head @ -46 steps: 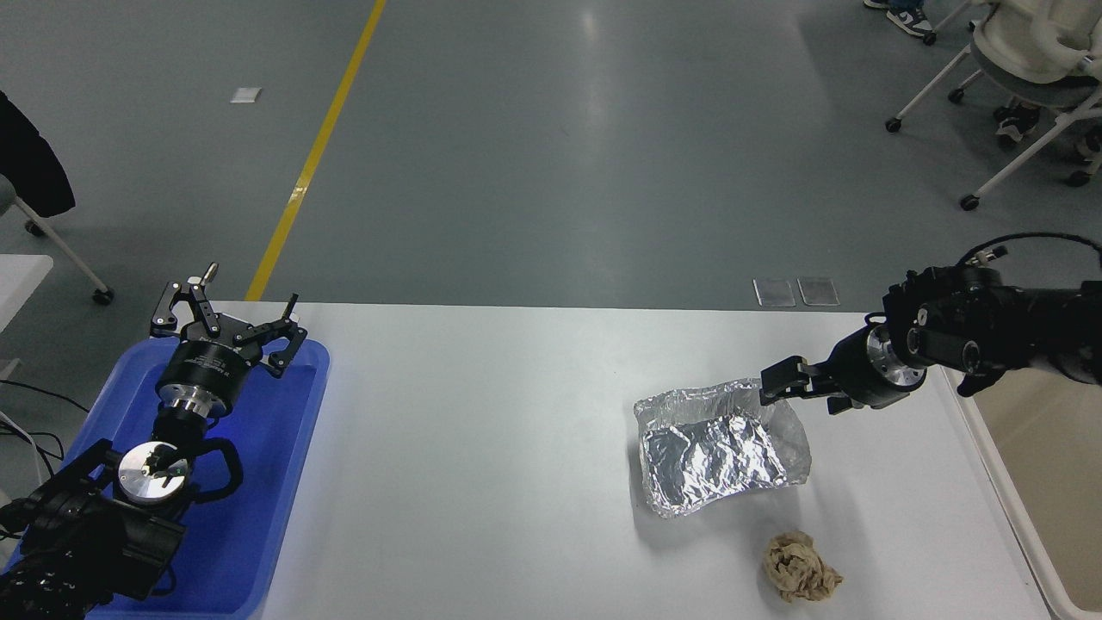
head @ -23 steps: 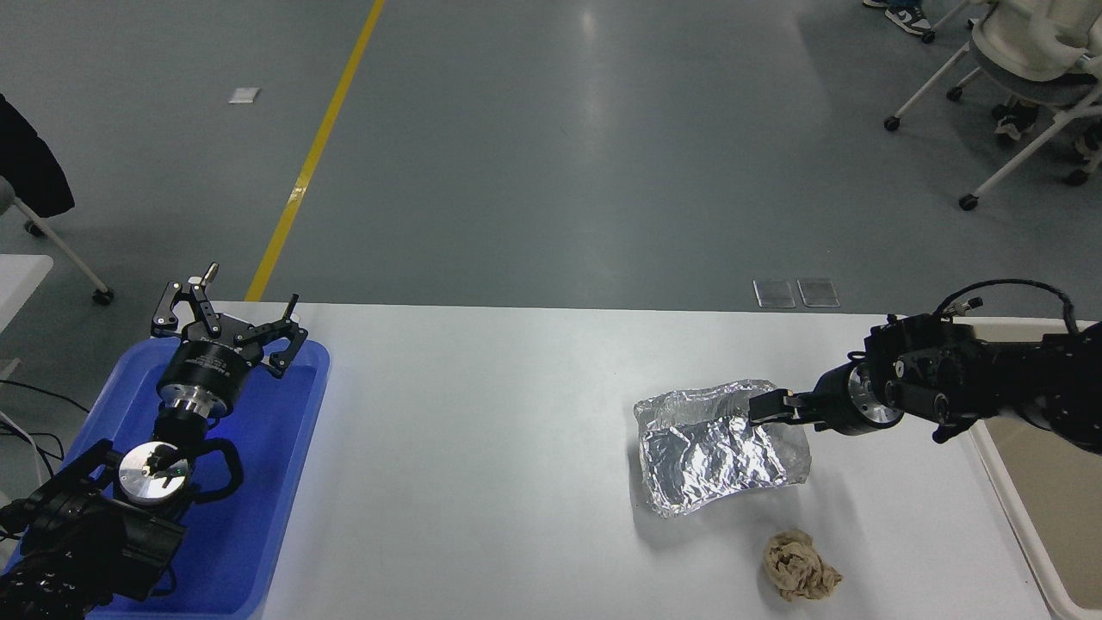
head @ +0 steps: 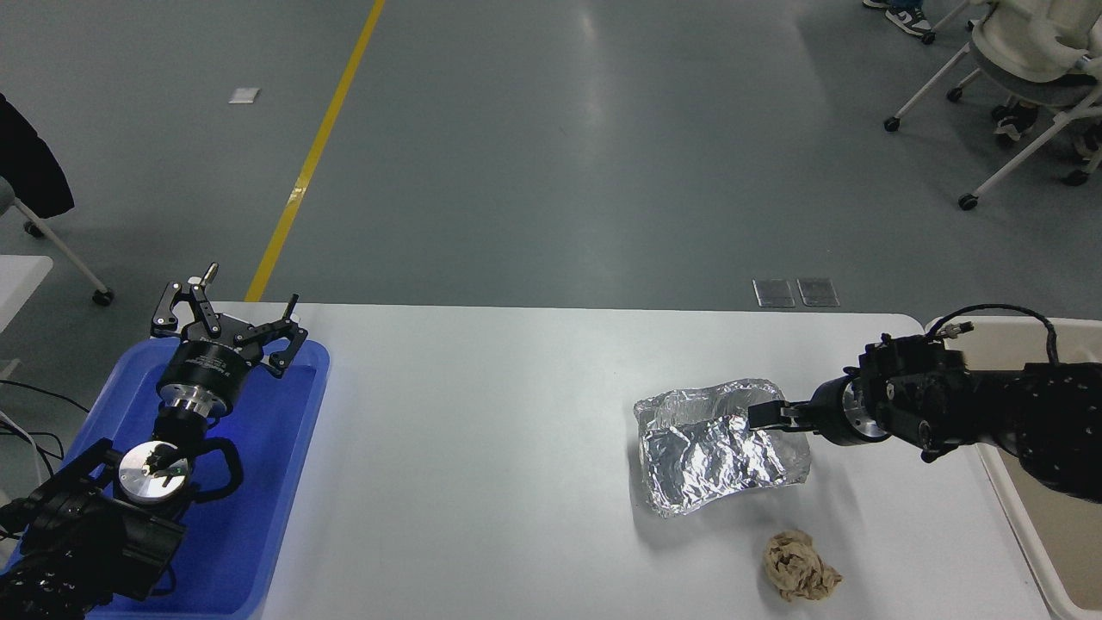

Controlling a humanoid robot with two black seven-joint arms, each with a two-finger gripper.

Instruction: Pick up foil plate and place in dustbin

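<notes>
The foil plate [head: 719, 452] lies crinkled and shiny on the white table [head: 482, 448], right of centre. My right gripper [head: 764, 416] comes in from the right, low over the table, and sits at the plate's right rim, touching or just over the raised edge. It is open. The cream dustbin [head: 1067, 534] stands beside the table at the right edge, partly behind my right arm. My left gripper [head: 228, 323] is open and parked over the blue tray at the lower left.
A crumpled tan paper ball [head: 801, 566] lies just in front of the foil plate. The blue tray [head: 258, 482] fills the table's left end. Wheeled chairs [head: 1016, 77] stand on the floor at the far right.
My right arm has dropped lower, bringing the gripper from above the plate's far right corner down to its right rim. The plate has not moved.
</notes>
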